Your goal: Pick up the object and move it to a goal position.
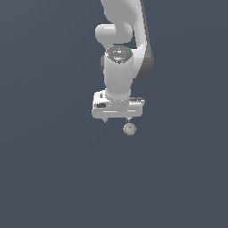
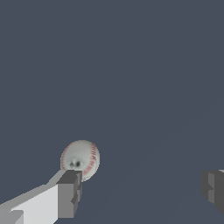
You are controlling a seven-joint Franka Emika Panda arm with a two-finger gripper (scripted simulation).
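Observation:
The object is a tiny off-white ball (image 1: 129,129) with red stitching like a baseball, lying on the dark grey floor. In the exterior view it sits just below the white hand, toward that view's right. My gripper (image 1: 117,119) points down over it with its jaws wide apart and nothing between them. In the wrist view the ball (image 2: 81,159) lies right by one grey fingertip (image 2: 70,194), which hides its lower edge. The other fingertip (image 2: 214,190) is far off to the side. The gripper's middle (image 2: 142,192) is over bare floor beside the ball.
The plain dark grey floor (image 1: 53,178) fills both views. The white arm (image 1: 120,67) with its grey-capped joint rises above the hand in the exterior view.

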